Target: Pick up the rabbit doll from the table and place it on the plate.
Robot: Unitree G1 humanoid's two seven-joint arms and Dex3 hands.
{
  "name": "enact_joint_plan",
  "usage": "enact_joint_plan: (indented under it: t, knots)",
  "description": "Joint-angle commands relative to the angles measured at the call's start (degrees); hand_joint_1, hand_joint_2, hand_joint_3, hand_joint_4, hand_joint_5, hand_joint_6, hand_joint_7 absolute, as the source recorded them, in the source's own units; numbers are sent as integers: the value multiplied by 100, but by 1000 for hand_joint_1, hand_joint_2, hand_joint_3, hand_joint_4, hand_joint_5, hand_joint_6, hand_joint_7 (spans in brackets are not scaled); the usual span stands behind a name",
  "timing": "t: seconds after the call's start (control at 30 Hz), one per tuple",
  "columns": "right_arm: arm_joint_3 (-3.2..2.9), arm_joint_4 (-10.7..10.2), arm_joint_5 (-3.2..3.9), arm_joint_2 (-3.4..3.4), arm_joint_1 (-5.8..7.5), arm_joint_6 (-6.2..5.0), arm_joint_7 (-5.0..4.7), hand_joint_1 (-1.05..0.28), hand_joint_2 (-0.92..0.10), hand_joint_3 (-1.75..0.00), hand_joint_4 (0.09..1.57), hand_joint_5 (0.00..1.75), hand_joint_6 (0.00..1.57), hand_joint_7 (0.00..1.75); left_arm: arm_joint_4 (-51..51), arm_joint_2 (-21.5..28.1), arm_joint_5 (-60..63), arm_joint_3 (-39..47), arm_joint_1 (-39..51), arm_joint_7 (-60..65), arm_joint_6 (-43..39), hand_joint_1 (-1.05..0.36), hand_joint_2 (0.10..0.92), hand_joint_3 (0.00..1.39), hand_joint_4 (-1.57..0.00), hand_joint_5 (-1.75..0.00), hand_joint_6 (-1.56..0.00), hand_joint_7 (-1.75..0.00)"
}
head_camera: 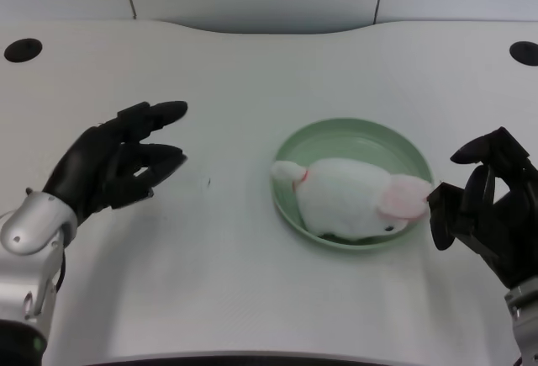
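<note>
The rabbit doll (357,206) lies on the plate (353,135); the left robot hand (113,164) hovers apart, fingers spread, holding nothing.

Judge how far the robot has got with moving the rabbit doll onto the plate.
Done: the rabbit doll lies on the green plate, one pink ear reaching over the rim. In hand: nothing; the left hand is off to the plate's side, fingers apart, holding nothing. Left: seemingly nothing, the placing looks complete.
</note>
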Motion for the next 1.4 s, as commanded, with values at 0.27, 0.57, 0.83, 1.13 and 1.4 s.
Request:
enact_joint_plan:
  t: [0.27, 0.57, 0.83, 1.13, 1.4]
  knots:
    - [-21, 112, -164, -142, -112, -112, -79, -528, -516, -1492, 1228, 1746, 776, 1746, -2442, -196, -1521, 698, 2074, -22, 1564, -487, 921, 514, -432, -1378, -754, -99]
    - [-70, 242, -140, -142, -179, -238, -40, -514, -513, -1520, 1251, 1746, 815, 1746, -3425, -449, -1999, 811, 2930, 290, 2411, -451, 921, 504, -501, -1574, -873, -123]
    - [-132, 337, -94, -228, -240, -204, -11, -536, -494, -1503, 1253, 1746, 793, 1746, -2965, -609, -2193, 973, 2904, 8, 2032, -450, 921, 511, -483, -1629, -942, -182]
    - [-95, 460, -179, -289, -309, -311, -23, -521, -550, -1470, 1280, 1746, 796, 1746, -2798, -613, -2253, 1067, 2851, 0, 2069, -419, 921, 521, -498, -1674, -525, -1122]
    - [-198, 740, -9, -246, -423, -422, 113, -529, -530, -1495, 1267, 1746, 789, 1746, -2671, -670, -2220, 1073, 2816, 102, 2066, -429, 921, 501, -479, -1718, -509, -1155]
